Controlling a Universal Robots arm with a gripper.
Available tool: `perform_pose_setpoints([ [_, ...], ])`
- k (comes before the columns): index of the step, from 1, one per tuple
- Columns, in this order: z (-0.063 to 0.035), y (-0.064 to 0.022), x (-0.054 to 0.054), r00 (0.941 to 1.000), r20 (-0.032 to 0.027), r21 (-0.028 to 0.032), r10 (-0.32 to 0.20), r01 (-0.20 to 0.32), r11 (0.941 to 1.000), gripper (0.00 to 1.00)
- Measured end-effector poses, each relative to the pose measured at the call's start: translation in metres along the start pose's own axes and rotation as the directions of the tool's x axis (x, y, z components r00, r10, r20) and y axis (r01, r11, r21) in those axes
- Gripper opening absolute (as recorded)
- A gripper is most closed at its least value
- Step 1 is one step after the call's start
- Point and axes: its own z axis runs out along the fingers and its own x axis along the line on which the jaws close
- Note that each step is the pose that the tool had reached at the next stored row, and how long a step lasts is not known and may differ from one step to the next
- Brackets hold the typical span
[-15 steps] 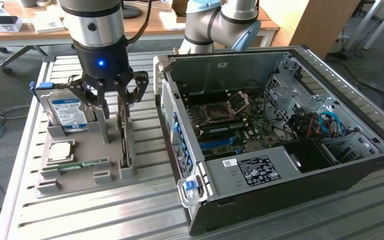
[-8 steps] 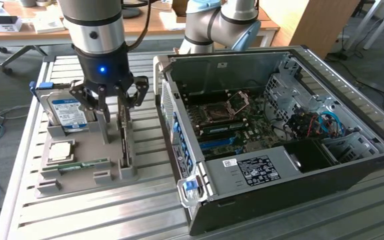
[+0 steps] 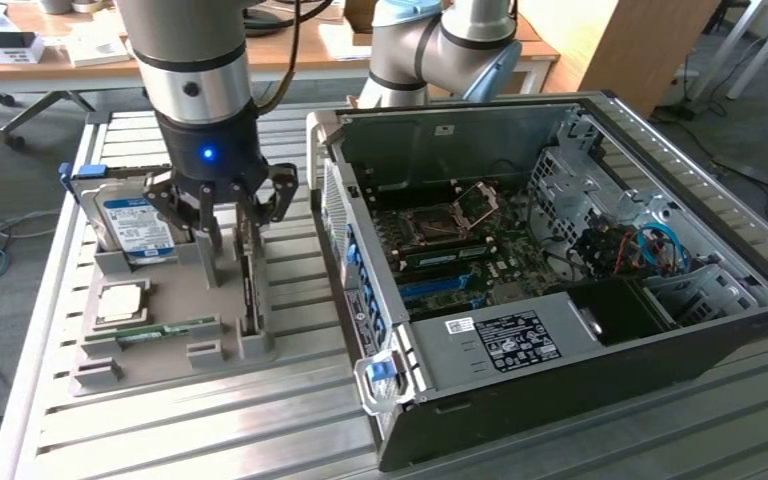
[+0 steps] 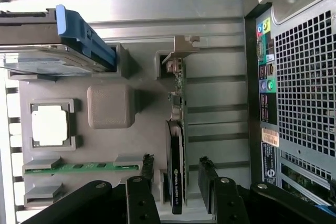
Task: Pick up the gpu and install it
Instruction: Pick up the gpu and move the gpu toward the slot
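The gpu (image 3: 249,290) stands upright on its long edge in a slot of the grey holder (image 3: 184,290), left of centre in the exterior view. Thin dark card: black shroud, green board, silver bracket at one end.

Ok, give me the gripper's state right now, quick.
Gripper: open, holding nothing. It is lowered over the gpu, which stands in its holder, with one finger on each side and a gap at both.
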Motion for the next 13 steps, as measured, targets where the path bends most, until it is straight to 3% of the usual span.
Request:
perform_pose_setpoints([
  [3, 0.0043, -0.0002, 0.0001, 1.0000, 0.0000, 0.0000, 0.000, 0.000, 1.0000, 0.47],
  [13, 0.0045, 0.0000, -0.0024, 1.0000, 0.0000, -0.0010, 0.000, 0.000, 1.0000, 0.47],
])
